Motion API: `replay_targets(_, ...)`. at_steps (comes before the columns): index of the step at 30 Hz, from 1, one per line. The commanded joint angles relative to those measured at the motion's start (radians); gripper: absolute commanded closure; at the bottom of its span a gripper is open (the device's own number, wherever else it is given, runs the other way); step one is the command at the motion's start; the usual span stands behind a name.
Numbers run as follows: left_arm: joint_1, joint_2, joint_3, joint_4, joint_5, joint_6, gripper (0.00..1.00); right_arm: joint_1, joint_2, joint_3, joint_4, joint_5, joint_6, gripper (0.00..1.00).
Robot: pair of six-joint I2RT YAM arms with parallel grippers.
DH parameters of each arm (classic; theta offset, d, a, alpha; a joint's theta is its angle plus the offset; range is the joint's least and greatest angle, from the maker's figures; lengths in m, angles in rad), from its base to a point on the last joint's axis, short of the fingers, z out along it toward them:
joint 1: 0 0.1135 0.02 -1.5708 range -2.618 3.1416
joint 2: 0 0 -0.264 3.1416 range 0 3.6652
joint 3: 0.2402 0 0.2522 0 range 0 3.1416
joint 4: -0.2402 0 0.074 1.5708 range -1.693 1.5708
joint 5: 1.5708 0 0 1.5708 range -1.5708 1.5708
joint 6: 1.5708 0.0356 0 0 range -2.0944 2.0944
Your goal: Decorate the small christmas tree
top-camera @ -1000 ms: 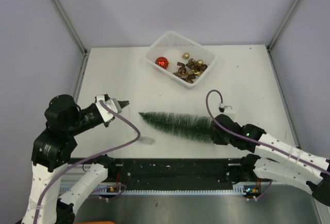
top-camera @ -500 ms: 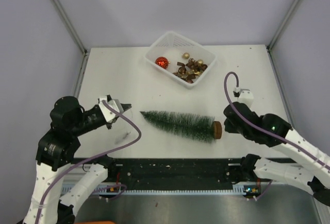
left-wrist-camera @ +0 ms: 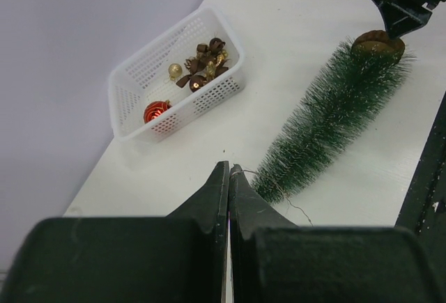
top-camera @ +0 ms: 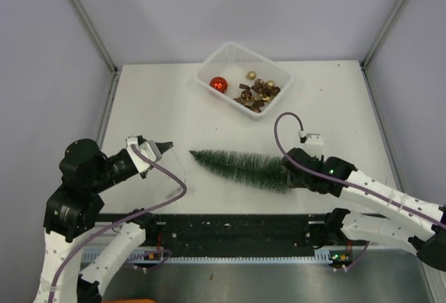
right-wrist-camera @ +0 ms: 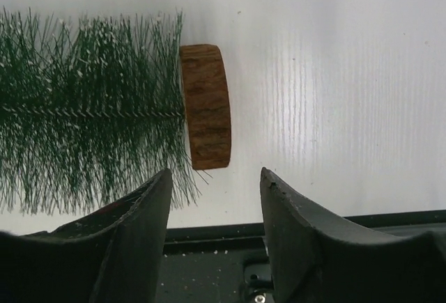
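small christmas tree (top-camera: 240, 168) lies on its side on the table (top-camera: 334, 108), tip at 9 o'clock, wooden base (right-wrist-camera: 205, 104) at 3 o'clock. right gripper (right-wrist-camera: 216, 177) hangs by the base, fingers spread apart. left gripper (left-wrist-camera: 228, 172), at 9 o'clock, is pinched closed, holding a thin thread.

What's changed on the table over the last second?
The right gripper pulled away to the right, then came back to the wooden base of the tree. Its jaws now stand open with the base just ahead of them, not gripped. The left gripper sank a little, jaws shut. The tree and the basket stayed put.
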Motion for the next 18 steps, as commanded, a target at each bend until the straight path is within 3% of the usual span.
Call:
replay_targets(1, 0.003, -0.018, -0.009, 0.038, -0.008, 0.002, 1.0, 0.011, 0.067, 0.015, 0.139, 0.067, 0.028, 0.47)
replay_targets(7, 0.003, -0.03, -0.01, 0.036, -0.017, 0.002, 1.0, -0.059, 0.145, -0.049, 0.234, 0.047, 0.005, 0.43)
replay_targets(13, 0.003, -0.039, -0.01, 0.032, -0.034, 0.011, 1.0, -0.142, 0.118, -0.106, 0.302, -0.019, -0.028, 0.45)
replay_targets(16, 0.003, -0.039, -0.012, 0.033, -0.035, 0.014, 1.0, -0.149, 0.106, -0.121, 0.328, -0.045, -0.036, 0.57)
replay_targets(18, 0.003, -0.035, -0.012, 0.033, -0.029, 0.014, 1.0, -0.149, 0.093, -0.118, 0.319, -0.041, -0.038, 0.74)
